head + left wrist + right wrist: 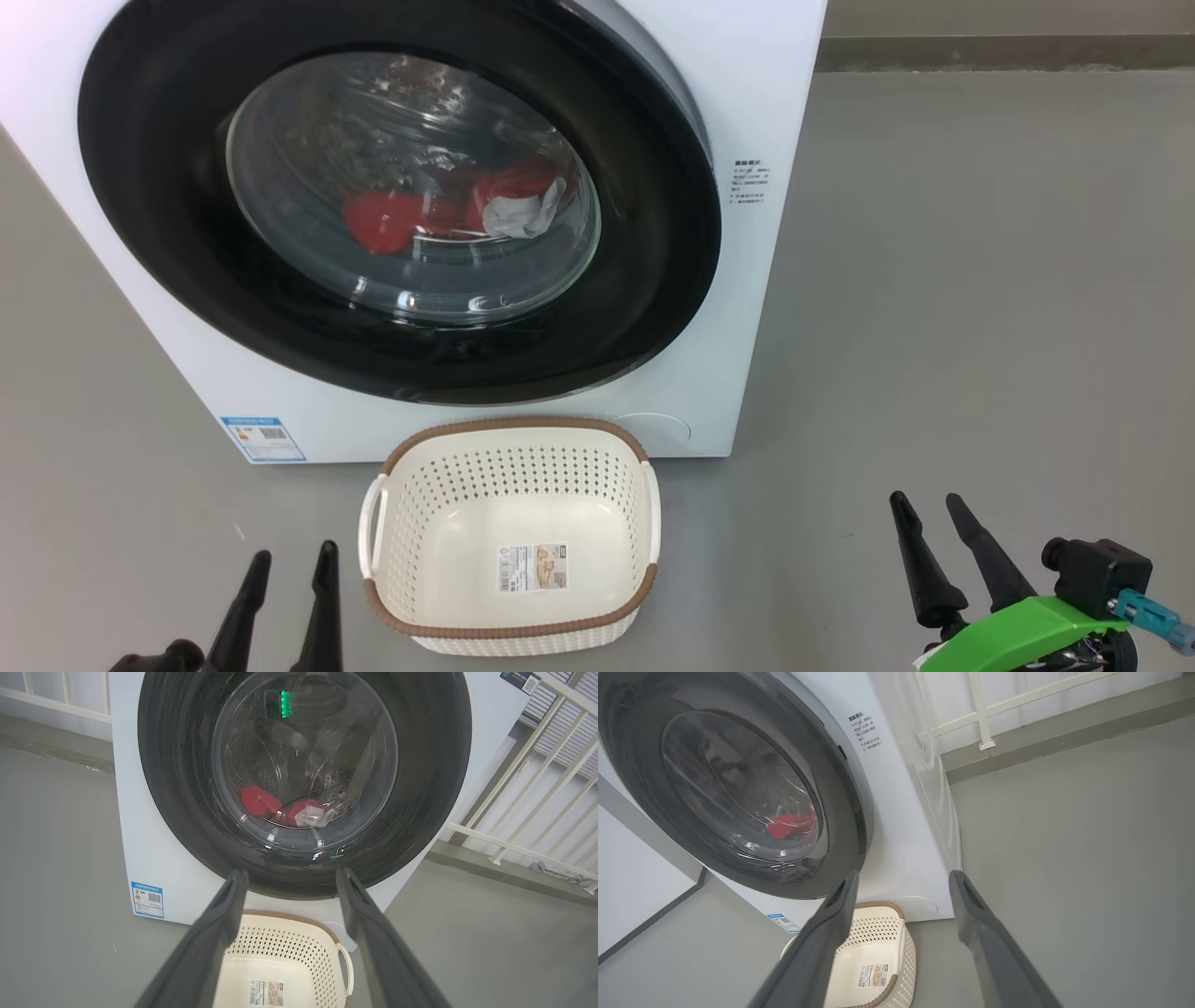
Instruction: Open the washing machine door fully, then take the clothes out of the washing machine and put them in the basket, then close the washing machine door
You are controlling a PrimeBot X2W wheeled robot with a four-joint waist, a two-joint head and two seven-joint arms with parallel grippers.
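The white washing machine (784, 112) (154, 858) (901, 812) stands on the floor with its black-rimmed round door (168, 224) (420, 788) (640, 788) against its front. Through the glass bowl I see the red and white clothes (448, 210) (280, 807) (789, 823) low in the drum. The cream basket (509, 467) (280, 938) (878, 933), brown-rimmed and holding nothing but its paper label, sits on the floor in front of the machine. My left gripper (291, 553) (289, 877) is open at the basket's left. My right gripper (929, 499) (903, 877) is open to its right. Neither touches anything.
Grey floor (980, 327) spreads to the right of the machine. A white railing (537, 788) (985, 714) runs behind and beside it. A blue label (264, 439) is stuck low on the machine's front, and printed text (750, 182) near the door's right edge.
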